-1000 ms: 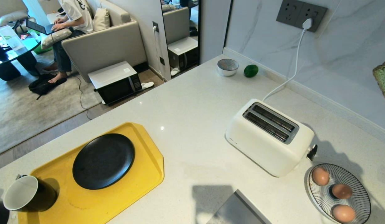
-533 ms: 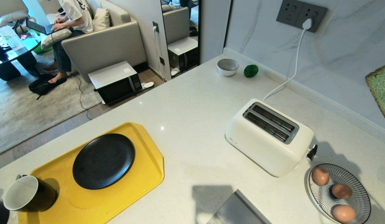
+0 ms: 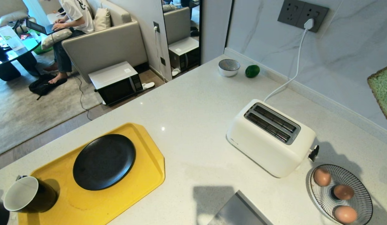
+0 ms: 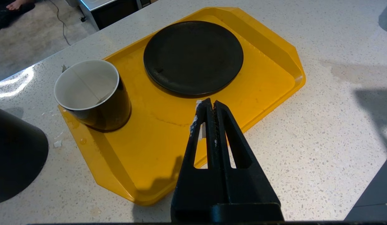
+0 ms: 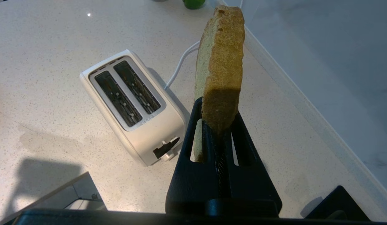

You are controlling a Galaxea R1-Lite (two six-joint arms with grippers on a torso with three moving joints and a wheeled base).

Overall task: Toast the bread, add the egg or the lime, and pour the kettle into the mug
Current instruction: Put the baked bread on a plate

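Note:
My right gripper (image 5: 218, 109) is shut on the lower edge of the bread (image 5: 220, 62), a pale green slice with a tan crust, held upright in the air to the right of the white toaster (image 5: 131, 103). In the head view only the bread (image 3: 384, 90) shows, at the right edge, above and right of the toaster (image 3: 270, 137), whose two slots are empty. The lime (image 3: 252, 71) lies by the back wall. Three eggs (image 3: 321, 177) sit in a wire bowl. My left gripper (image 4: 210, 104) hangs shut and empty over the yellow tray (image 4: 274, 62), near the mug (image 4: 90, 90) and kettle (image 4: 15, 153).
A black plate (image 3: 103, 161) lies on the tray. A small grey bowl (image 3: 228, 67) stands beside the lime. The toaster's cord (image 3: 293, 68) runs up to a wall socket. A person sits on a sofa beyond the counter's far left edge.
The bread at the head view's right edge has come a little further left into view. Nothing else on the counter has moved, and the left arm is still.

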